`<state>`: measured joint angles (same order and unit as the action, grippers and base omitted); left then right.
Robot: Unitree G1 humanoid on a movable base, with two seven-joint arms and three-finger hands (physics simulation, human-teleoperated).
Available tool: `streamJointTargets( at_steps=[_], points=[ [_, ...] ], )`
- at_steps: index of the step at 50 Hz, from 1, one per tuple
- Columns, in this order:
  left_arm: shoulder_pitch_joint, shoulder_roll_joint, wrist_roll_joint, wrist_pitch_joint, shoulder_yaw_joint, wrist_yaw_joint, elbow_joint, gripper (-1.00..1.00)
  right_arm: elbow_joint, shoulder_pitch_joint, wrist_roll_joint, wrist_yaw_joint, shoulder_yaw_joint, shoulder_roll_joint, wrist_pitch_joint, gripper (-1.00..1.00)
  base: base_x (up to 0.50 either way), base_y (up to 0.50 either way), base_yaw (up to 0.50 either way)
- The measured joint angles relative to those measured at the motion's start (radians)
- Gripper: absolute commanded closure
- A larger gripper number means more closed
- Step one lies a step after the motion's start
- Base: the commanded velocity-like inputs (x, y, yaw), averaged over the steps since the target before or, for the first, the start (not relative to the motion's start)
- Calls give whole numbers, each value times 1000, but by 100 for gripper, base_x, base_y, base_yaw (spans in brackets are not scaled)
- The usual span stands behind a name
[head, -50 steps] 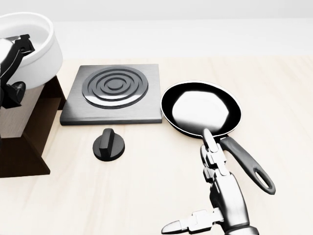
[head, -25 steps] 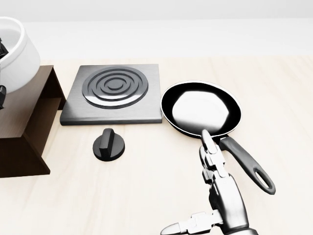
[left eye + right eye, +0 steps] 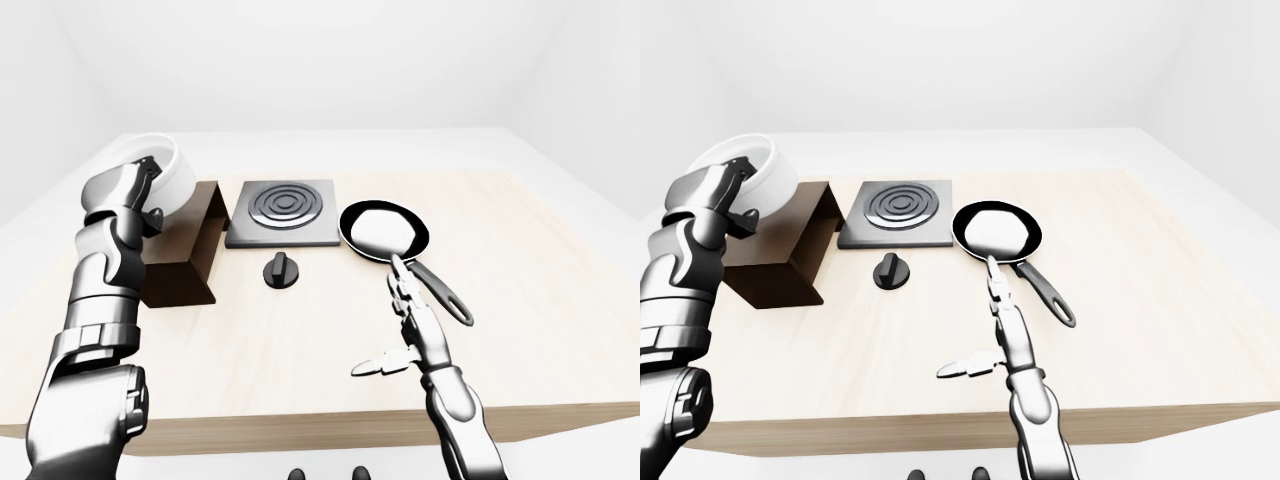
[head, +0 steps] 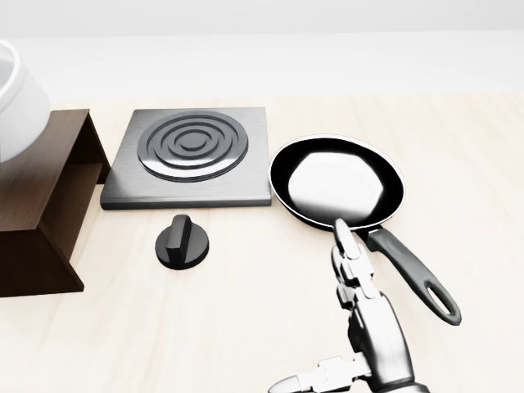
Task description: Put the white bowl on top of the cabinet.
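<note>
The white bowl (image 3: 168,172) is tilted and held over the far left part of the dark brown cabinet (image 3: 186,262). I cannot tell whether it touches the cabinet top. My left hand (image 3: 149,190) is shut on the bowl's rim, with fingers inside it and the thumb outside. In the head view only the bowl's right side (image 4: 18,97) shows at the left edge, above the cabinet (image 4: 42,193). My right hand (image 3: 385,320) is open and empty, low over the table just below the frying pan, with its fingers stretched out.
A square hotplate (image 4: 192,155) lies right of the cabinet, with a black knob (image 4: 182,241) below it. A black frying pan (image 4: 337,180) lies to the right, its handle (image 4: 413,276) pointing down-right beside my right hand. The light wooden table (image 3: 300,370) ends near the bottom of the eye views.
My left hand has carried the bowl to the left in the head view. The hand is now out of that view and only the bowl's edge remains. The right hand barely moved.
</note>
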<state>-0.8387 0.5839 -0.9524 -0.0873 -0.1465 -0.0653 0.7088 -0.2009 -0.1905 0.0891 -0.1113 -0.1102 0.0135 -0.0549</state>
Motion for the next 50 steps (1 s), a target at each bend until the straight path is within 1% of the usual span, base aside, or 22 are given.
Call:
streamJointTargets(
  at_steps=[16,30,50],
  points=[
    [-1,4,8,0,6,28,41,100,11,0,7,0,-6,0,-10,-100,0,0,0],
    [8,3,37,0,9,76,92,100,20,-1,14,3,-11,0,-18,-100,0,0,0],
    [17,-1,61,0,13,116,135,100,33,-2,22,8,-19,0,-30,-100,0,0,0]
  ],
)
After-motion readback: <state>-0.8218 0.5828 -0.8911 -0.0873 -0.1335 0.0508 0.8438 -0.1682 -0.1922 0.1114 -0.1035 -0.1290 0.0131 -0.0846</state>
